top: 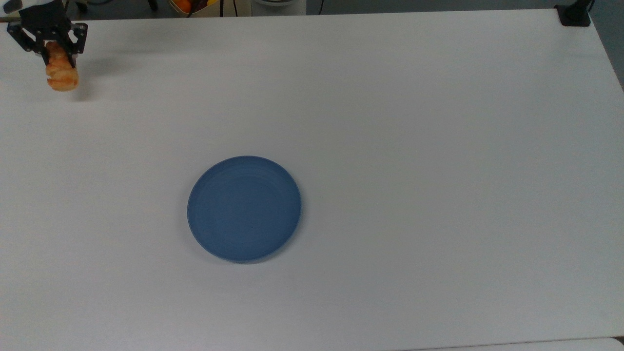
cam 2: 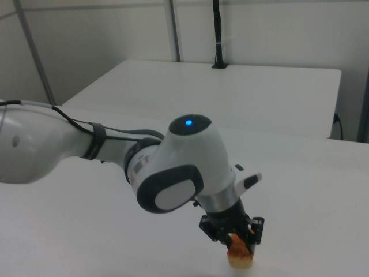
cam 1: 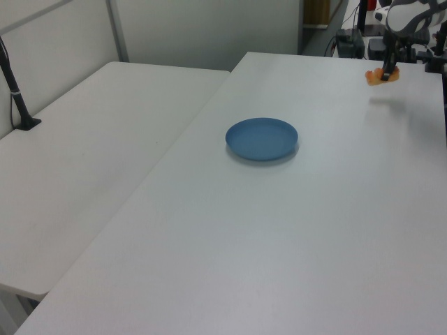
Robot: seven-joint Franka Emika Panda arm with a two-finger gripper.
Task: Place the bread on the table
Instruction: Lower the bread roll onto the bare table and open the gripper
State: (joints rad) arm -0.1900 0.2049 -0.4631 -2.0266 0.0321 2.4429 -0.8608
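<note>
The white worktop (top: 390,122) spreads wide. Mid-surface sits the blue plate (top: 244,209), nothing in it. At the top view's far left corner the pincer (top: 52,48) is clenched on the bread (top: 61,75), low over the worktop. Best now: ease straight down, touch, then let go gently.

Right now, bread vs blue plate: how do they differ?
Colour and shape: the bread is golden-orange, oblong and lumpy; the blue plate is round and smooth. Size: the bread is much smaller than the plate. State: the gripper clamps the bread near the top view's upper left corner of the table; the plate lies free, mid-table. Both sit over the same white tabletop.
</note>
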